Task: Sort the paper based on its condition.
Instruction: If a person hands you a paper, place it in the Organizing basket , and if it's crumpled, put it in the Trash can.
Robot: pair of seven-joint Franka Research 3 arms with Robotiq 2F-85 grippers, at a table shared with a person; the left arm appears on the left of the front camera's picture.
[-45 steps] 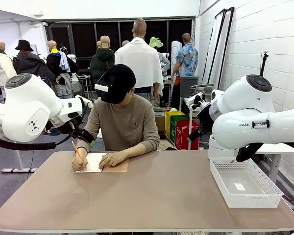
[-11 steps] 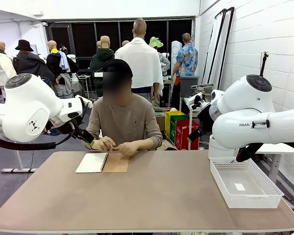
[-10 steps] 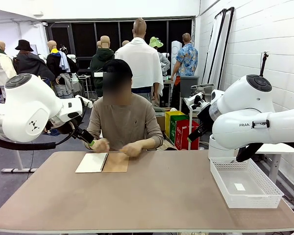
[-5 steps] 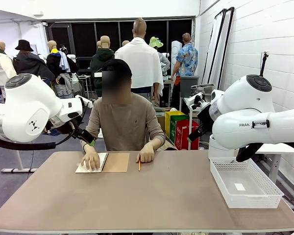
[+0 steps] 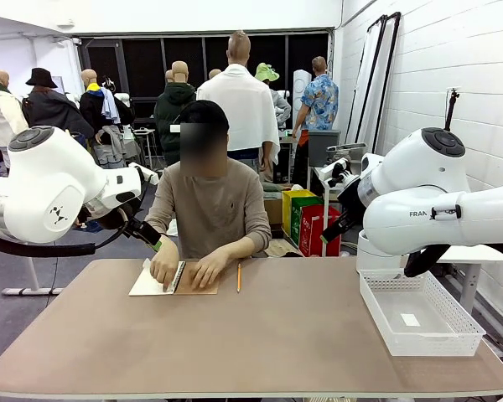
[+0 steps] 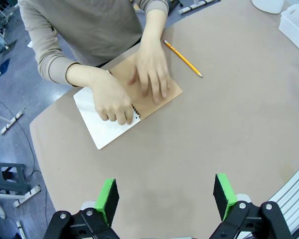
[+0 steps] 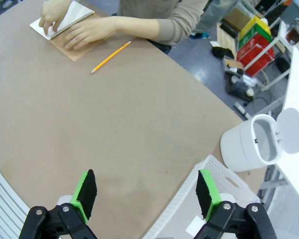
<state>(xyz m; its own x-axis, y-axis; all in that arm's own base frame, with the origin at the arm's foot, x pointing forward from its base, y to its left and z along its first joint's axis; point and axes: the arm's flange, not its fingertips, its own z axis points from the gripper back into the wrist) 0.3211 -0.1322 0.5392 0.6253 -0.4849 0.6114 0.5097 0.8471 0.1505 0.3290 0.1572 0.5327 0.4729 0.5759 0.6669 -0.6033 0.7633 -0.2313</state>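
Two grippers released and empty: left gripper over bare table, right gripper above the table near the white basket. Paper at the far side toward the robot's left, the white page of the open notebook, pinned near the spiral under one hand of the person, other hand on the tan cover. Pencil near the notebook, not touching it.

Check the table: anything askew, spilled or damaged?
Nothing stands out. The notebook lies flat and open under the person's hands, the pencil rests beside it, and the basket sits upright at the robot's right.
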